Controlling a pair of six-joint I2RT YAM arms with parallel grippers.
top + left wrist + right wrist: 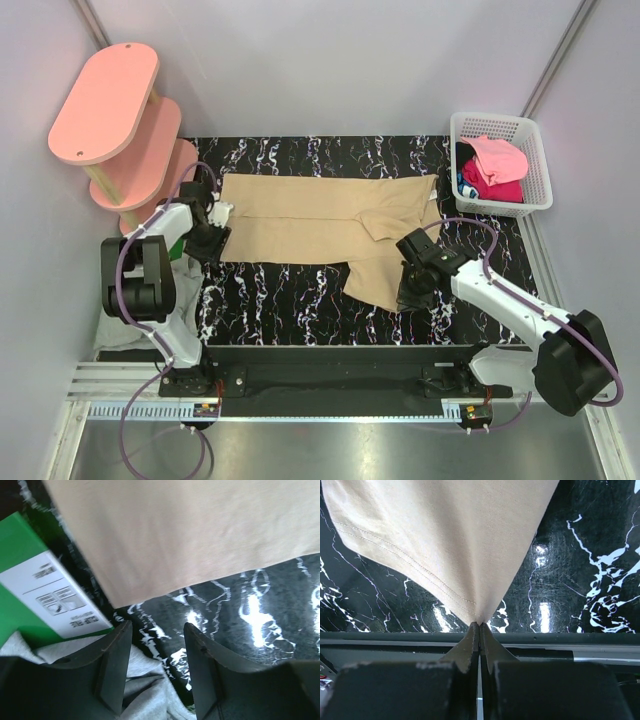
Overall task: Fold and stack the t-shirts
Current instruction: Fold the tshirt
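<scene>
A tan t-shirt (310,220) lies spread across the black marbled table, partly folded, with a flap hanging toward the front right. My right gripper (410,290) is shut on that flap's hemmed corner; in the right wrist view the tan cloth (450,545) fans out from the closed tips (479,625). My left gripper (205,240) is open and empty at the shirt's near left corner (120,600). A grey shirt (145,690) lies bunched under the left fingers. Pink and magenta shirts (495,165) sit in the white basket (535,170).
Rigid pink oval shelves (120,130) stand at the back left. A green and white box (35,590) lies next to the left gripper. The table's front rail (560,642) runs under the right gripper.
</scene>
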